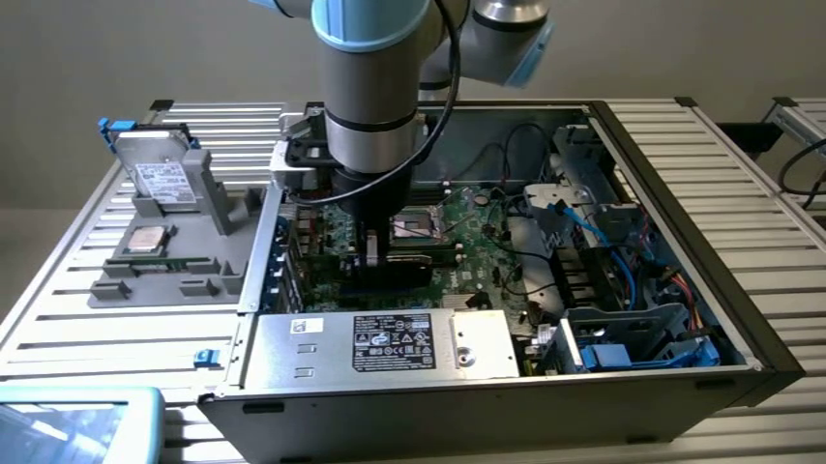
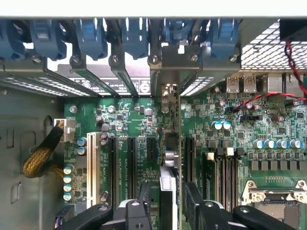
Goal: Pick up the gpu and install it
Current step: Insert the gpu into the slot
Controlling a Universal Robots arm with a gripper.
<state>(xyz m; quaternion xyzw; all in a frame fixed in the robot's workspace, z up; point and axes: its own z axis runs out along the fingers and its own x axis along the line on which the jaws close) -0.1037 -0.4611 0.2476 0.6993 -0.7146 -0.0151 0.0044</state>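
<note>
We see the arm reaching down into the open computer case, its gripper low over the motherboard, left of the CPU socket. In the wrist view the gpu stands on edge among the expansion slots, its metal bracket up against the case's rear slot openings. The gripper straddles the card with its jaws spread; we see gaps on both sides, so it grips nothing. On the counter at the exterior view's left, a grey holder tray carries a hard drive.
</note>
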